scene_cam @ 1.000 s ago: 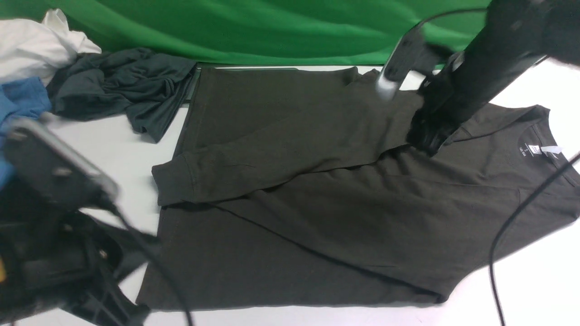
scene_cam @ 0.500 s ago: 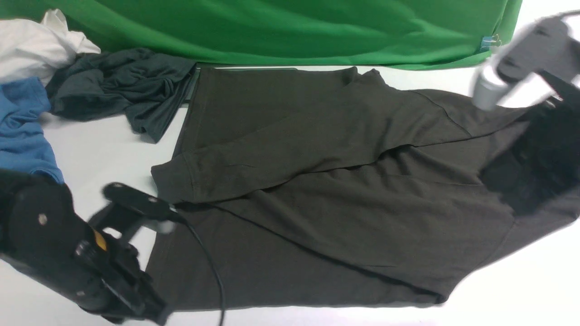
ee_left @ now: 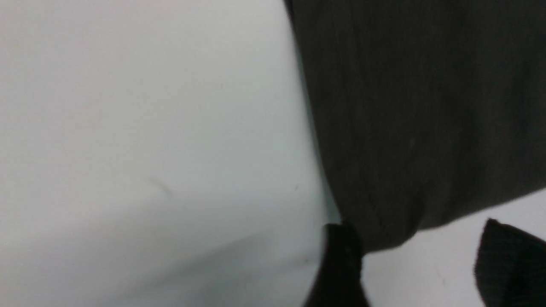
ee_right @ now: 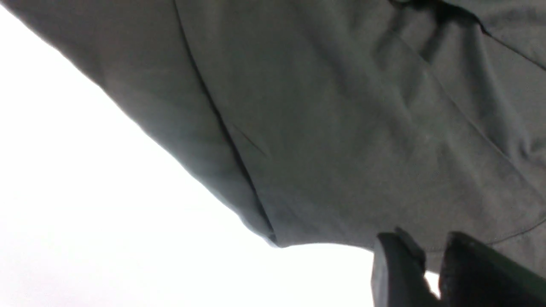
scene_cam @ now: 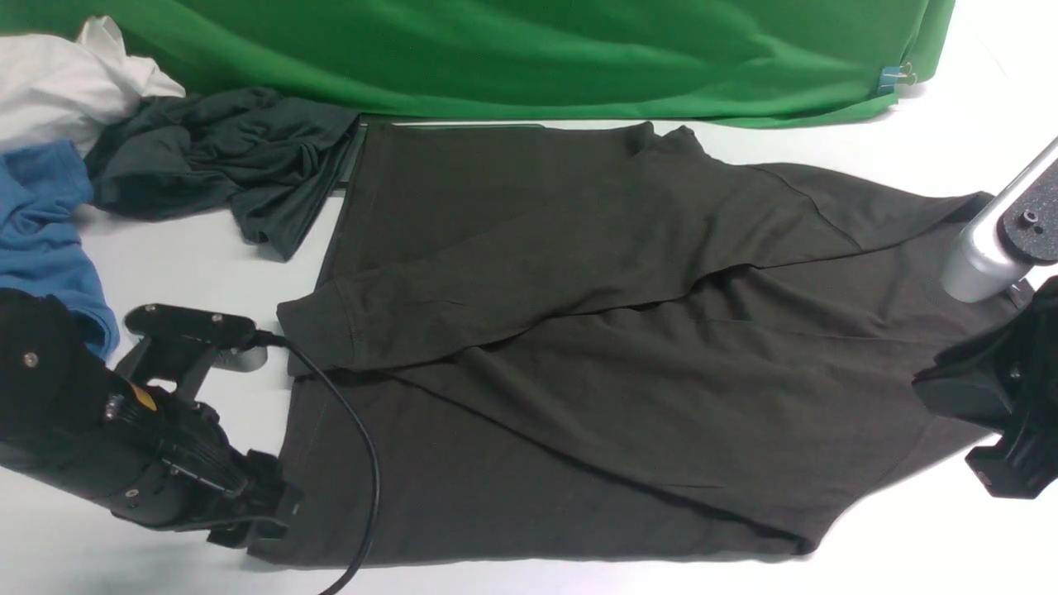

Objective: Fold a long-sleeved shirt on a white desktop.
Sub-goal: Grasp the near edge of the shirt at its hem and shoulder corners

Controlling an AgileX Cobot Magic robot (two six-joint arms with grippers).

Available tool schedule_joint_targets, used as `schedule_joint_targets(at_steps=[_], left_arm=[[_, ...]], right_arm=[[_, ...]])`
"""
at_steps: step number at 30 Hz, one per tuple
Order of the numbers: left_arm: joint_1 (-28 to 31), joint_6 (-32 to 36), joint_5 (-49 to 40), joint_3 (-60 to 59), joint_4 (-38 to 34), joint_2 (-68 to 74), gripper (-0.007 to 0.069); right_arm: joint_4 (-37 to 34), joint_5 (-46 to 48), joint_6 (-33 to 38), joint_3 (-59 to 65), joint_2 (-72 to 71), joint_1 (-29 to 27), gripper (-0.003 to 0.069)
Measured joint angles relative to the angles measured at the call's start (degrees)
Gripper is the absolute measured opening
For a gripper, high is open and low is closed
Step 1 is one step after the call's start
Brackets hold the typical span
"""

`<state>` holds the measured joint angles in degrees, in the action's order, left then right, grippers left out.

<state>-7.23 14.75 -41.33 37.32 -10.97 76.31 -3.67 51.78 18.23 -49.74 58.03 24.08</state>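
Plainly, the left gripper (ee_left: 416, 260) stands wide, its two black fingers (ee_left: 341, 264) well apart, with the near hem corner of the long-sleeved shirt (scene_cam: 579, 330) lying loose between them on the white desktop (ee_left: 149, 128); from there the shirt spreads flat toward the right gripper (ee_right: 431, 266), one sleeve (scene_cam: 496, 281) folded across its body. The right gripper sits over the shirt's opposite end, by its near edge, its fingers set close with only a narrow slit between them; whether any cloth is caught there I cannot tell; a charcoal garment (scene_cam: 223, 165) and a blue cloth (scene_cam: 41, 223) lie beyond the left gripper.
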Motion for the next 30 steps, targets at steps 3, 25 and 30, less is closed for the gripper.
schedule_joint_targets(at_steps=[3, 25, 30], left_arm=[[0.00, 0.00, 0.45, 0.00, -0.81, 1.75, 0.0505], [0.52, -3.07, 0.96, -0.32, -4.67, 12.45, 0.0279], [0.47, -1.58, -1.88, -0.32, -6.23, 12.64, 0.0057]], right_arm=[[-0.07, -0.07, 0.00, 0.05, 0.00, 0.00, 0.0156], [-0.33, -0.52, -2.74, 0.06, 0.00, 0.00, 0.0185], [-0.39, -0.06, -4.21, 0.06, 0.00, 0.00, 0.0188]])
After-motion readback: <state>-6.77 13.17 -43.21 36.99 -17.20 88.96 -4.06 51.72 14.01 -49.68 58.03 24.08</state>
